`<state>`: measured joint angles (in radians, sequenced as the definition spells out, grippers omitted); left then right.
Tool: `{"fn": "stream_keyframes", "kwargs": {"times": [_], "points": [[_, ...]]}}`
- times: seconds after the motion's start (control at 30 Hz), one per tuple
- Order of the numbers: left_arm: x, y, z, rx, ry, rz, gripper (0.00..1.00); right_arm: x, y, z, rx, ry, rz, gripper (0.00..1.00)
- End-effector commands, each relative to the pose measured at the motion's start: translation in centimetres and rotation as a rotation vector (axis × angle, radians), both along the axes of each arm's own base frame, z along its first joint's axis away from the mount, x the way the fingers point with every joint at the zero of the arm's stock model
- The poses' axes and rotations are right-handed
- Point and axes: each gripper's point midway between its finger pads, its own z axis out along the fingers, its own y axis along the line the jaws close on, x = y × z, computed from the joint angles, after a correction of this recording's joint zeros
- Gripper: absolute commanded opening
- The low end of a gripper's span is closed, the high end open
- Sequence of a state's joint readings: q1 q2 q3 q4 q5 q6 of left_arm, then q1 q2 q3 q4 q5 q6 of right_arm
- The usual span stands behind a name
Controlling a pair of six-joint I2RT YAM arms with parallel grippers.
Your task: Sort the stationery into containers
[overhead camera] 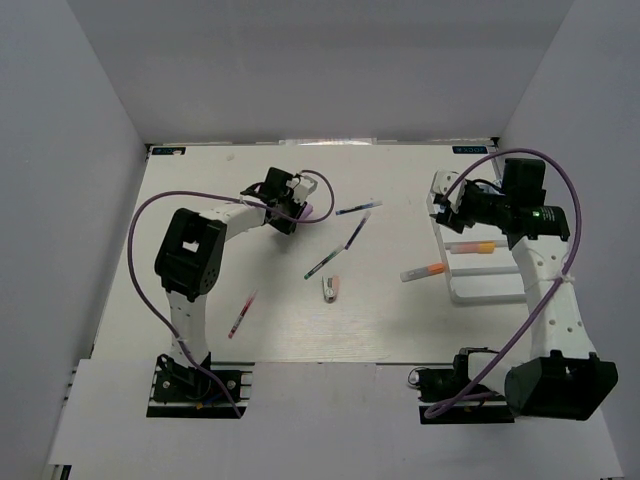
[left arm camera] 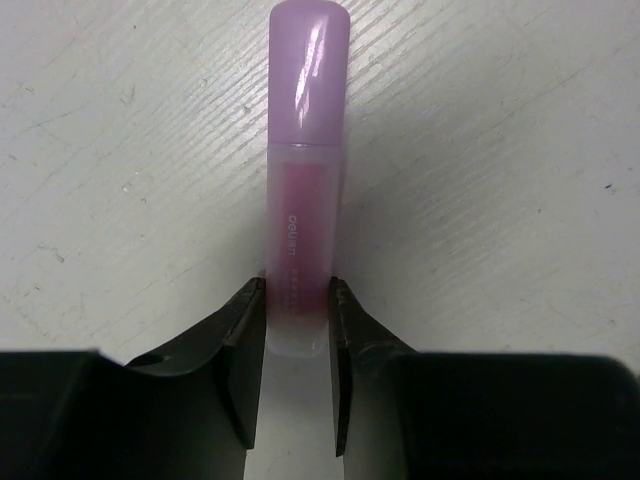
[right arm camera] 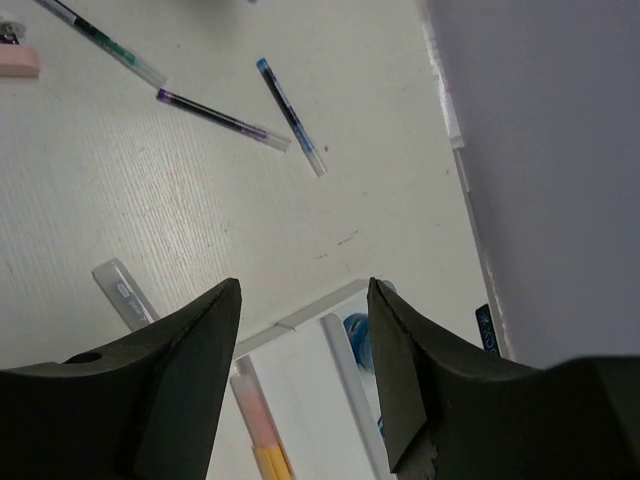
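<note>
The left hand point(left arm camera: 297, 290) pinches the stubby pink-purple plastic highlighter point(left arm camera: 305, 150) at its near end, long axis pointing straight ahead along the bench point(left arm camera: 500, 200); the right hand point(right arm camera: 303, 287) gapes open.

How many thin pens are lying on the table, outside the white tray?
4. The red pen lies beside the left arm; the green pen, purple pen and blue pen lie mid-table. The right arm hides part of the tray.

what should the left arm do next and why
Probably lift straight up: the left tool appears to pinch the pink-purple highlighter on both sides, and it lies flat on the table, far from the white tray.
</note>
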<state>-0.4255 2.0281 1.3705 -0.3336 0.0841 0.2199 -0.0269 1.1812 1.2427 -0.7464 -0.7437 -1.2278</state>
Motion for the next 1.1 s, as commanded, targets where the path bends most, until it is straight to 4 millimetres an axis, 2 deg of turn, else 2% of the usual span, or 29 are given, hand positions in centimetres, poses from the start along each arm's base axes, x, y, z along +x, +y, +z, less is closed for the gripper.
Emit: {"fn": "stream_keyframes", "kwargs": {"times": [0.0, 0.07, 0.1, 0.17, 0.2, 0.27, 0.3, 0.33, 0.4, 0.43, 0.47, 0.5, 0.53, 0.6, 0.63, 0.8, 0.83, 0.87, 1.07], "points": [[-0.2, -0.2, 0.6, -0.024, 0.026, 0.009, 0.24, -1.3, 1.5, 1.9, 0.043, -0.059, 0.051, 0.6], [-0.7, -0.8, 2.0, -0.102, 0.05, 0.01, 0.18, -0.9, 1.3, 2.1, 0.073, -0.05, 0.0, 0.62], [-1.5, -1.6, 3.9, -0.179, 0.068, -0.013, 0.17, -1.3, 2.5, 2.7, 0.082, -0.058, 0.041, 0.7], [-2.4, -2.5, 6.3, -0.251, 0.084, -0.023, 0.12, -1.7, 3.3, 3.3, 0.103, -0.059, 0.075, 0.72], [-3.8, -3.5, 8.6, -0.328, 0.108, -0.063, 0.11, -2.2, 4.0, 3.4, 0.105, -0.06, 0.113, 0.69], [-5.6, -4.8, 10.6, -0.421, 0.154, -0.113, 0.09, -2.7, 4.9, 2.9, 0.06, -0.103, 0.193, 0.64], [-6.7, -5.3, 11.3, -0.461, 0.198, -0.121, 0.08, -3.4, 6.3, 2.4, 0.044, -0.11, 0.254, 0.61], [-8.1, -6.3, 13.0, -0.533, 0.237, -0.18, 0.07, -3.4, 6.6, 2.2, 0.023, -0.136, 0.273, 0.6], [-10.5, -6.9, 13.9, -0.595, 0.332, -0.233, 0.06, -3.9, 8.0, 1.8, -0.026, -0.208, 0.352, 0.59], [-11.7, -7.4, 14.8, -0.644, 0.371, -0.276, 0.06, -4.8, 9.6, 1.2, -0.036, -0.219, 0.415, 0.59], [-13.0, -7.7, 14.8, -0.652, 0.415, -0.292, 0.04, -4.6, 10.1, 1.2, -0.055, -0.249, 0.426, 0.59], [-13.5, -7.7, 14.9, -0.662, 0.428, -0.3, 0.03, -4.5, 10.6, 1.0, -0.072, -0.265, 0.446, 0.58], [-14.4, -7.9, 15.5, -0.671, 0.434, -0.321, 0.02, -5.2, 12.3, 1.1, -0.082, -0.276, 0.492, 0.58], [-15.5, -7.8, 15.6, -0.695, 0.477, -0.31, 0.01, -4.7, 13.5, 0.5, -0.104, -0.268, 0.516, 0.57], [-16.1, -8.0, 15.9, -0.72, 0.505, -0.326, 0.01, -5.3, 14.9, 0.7, -0.123, -0.279, 0.553, 0.56], [-17.3, -7.7, 16.2, -0.734, 0.548, -0.336, 0.0, -4.6, 18.0, -1.7, -0.192, -0.273, 0.602, 0.54], [-17.5, -7.7, 16.4, -0.733, 0.547, -0.34, 0.0, -4.3, 18.0, -2.1, -0.216, -0.273, 0.594, 0.54], [-17.9, -7.7, 16.7, -0.746, 0.561, -0.348, 0.0, -4.6, 18.8, -2.8, -0.227, -0.266, 0.619, 0.53], [-18.3, -7.8, 17.2, -0.773, 0.577, -0.353, 0.0, -5.3, 20.6, -5.3, -0.278, -0.238, 0.665, 0.53]]}}
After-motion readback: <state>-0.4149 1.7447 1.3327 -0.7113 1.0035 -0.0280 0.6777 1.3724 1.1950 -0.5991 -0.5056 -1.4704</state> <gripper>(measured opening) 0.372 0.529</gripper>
